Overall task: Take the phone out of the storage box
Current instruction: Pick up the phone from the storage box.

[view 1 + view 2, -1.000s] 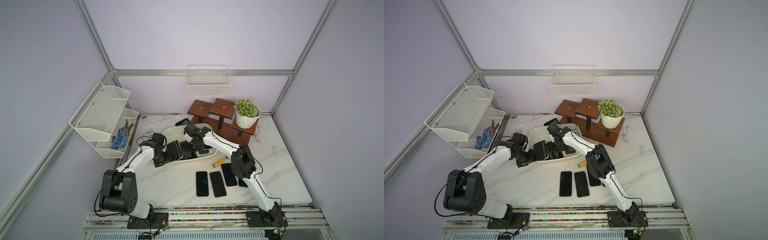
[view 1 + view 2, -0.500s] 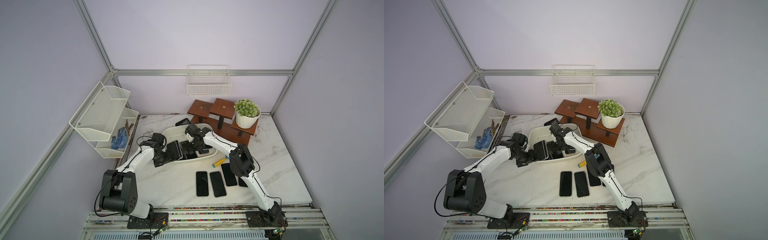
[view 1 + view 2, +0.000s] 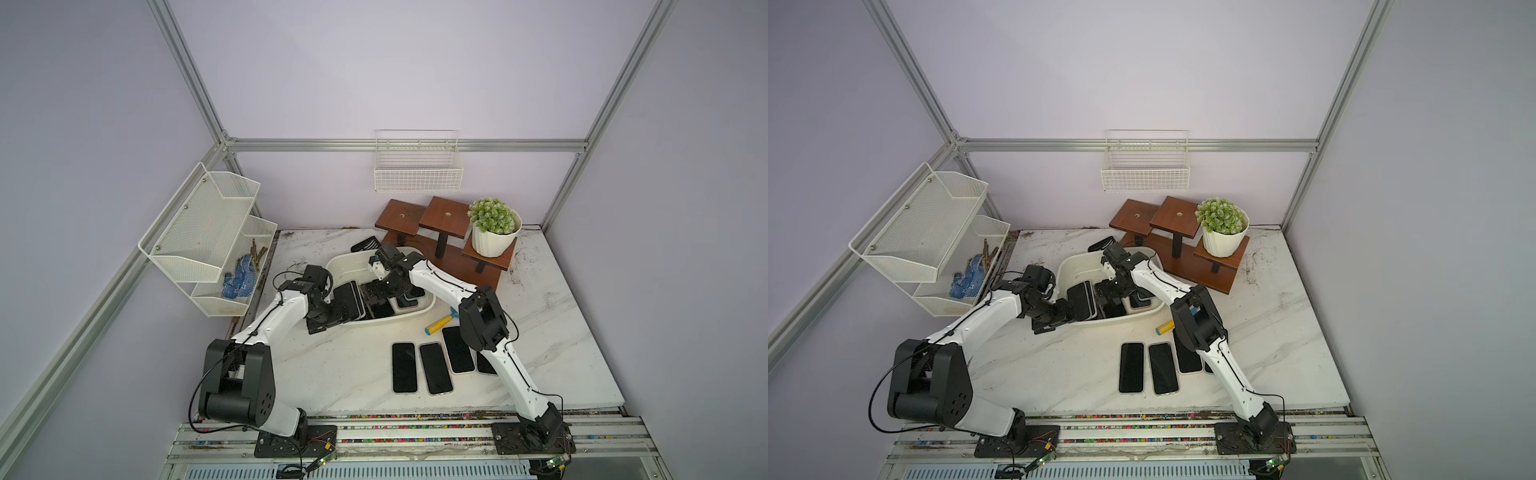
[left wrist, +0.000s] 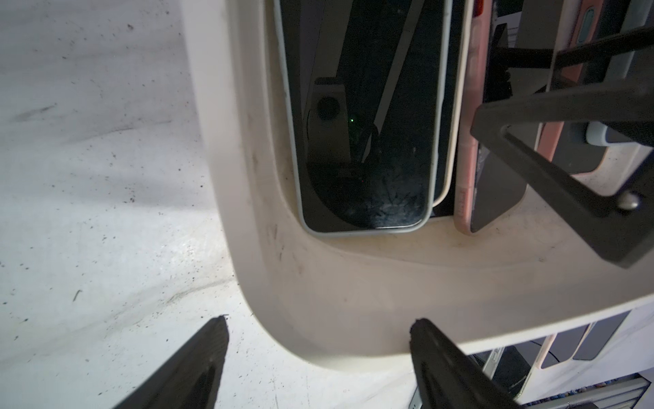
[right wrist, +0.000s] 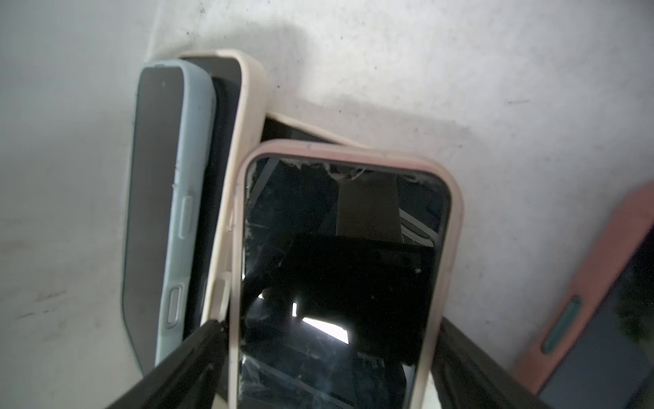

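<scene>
Right claw [image 5: 327, 324] reaches down into the storage box [image 3: 347, 266] and straddles a pale-pink-cased phone [image 5: 339, 248], one black finger at each long edge of its case; whether they press or merely flank it I cannot tell. That phone has a cracked screen and overlaps other phones, with a blue-cased phone [image 5: 155, 212] standing on edge by the box wall beside it. Left claw [image 4: 318, 327] is spread wide at the box's 8 o'clock corner, one finger over the table [image 4: 88, 177], the other across the rim. In both top views the box sits at 10 o'clock from the table's middle, and four dark phones [image 3: 404, 368] lie flat in a row at its 5 o'clock.
</scene>
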Available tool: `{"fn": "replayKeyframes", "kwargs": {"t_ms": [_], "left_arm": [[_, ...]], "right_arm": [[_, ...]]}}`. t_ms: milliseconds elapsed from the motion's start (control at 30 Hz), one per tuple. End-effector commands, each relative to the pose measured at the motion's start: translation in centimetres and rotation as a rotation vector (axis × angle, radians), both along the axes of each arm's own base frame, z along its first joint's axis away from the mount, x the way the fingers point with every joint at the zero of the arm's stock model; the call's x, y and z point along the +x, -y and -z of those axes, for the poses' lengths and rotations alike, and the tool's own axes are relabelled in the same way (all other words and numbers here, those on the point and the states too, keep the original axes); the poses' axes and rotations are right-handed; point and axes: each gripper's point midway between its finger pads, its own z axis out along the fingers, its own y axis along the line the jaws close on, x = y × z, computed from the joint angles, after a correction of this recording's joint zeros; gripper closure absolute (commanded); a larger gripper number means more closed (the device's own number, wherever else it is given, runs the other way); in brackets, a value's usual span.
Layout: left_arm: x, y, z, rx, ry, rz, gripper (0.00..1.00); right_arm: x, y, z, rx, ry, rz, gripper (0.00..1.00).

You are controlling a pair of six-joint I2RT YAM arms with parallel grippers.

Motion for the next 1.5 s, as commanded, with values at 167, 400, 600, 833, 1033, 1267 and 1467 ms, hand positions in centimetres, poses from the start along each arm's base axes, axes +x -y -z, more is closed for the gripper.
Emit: {"fn": "replayKeyframes", "kwargs": {"t_ms": [167, 400, 600, 833, 1033, 1267, 1467], "left_arm": [[-0.5, -0.3, -0.8, 0.012, -0.010, 0.018, 0.16], [-0.9, -0.4, -1.0, 0.017, -0.015, 0.030, 0.16], [-1.1, -0.5, -0.9, 0.019, -0.022, 0.036, 0.16], [-1.2, -0.6, -0.8, 0.022, -0.027, 0.040, 0.15], [-0.8, -0.4, -1.3, 0.006, -0.010, 0.031, 0.14], [-0.2, 0.3, -3.4, -0.041, 0.057, 0.016, 0.11], [0.0, 0.7, -5.6, -0.088, 0.119, -0.009, 0.09]], "right_arm": [[-3.3, 1.4, 6.3, -0.165, -0.094, -0.092, 0.11], [-4.2, 1.5, 7.5, -0.199, -0.111, -0.125, 0.03], [-4.9, 1.7, 8.8, -0.233, -0.130, -0.137, 0.07], [-4.3, 2.6, 9.0, -0.291, -0.109, -0.111, 0.32], [-1.9, 0.9, 3.2, -0.190, 0.002, -0.048, 0.41], [1.0, -0.9, -6.1, -0.003, 0.156, 0.040, 0.45], [2.2, -1.2, -11.6, 0.129, 0.205, 0.095, 0.46]]}}
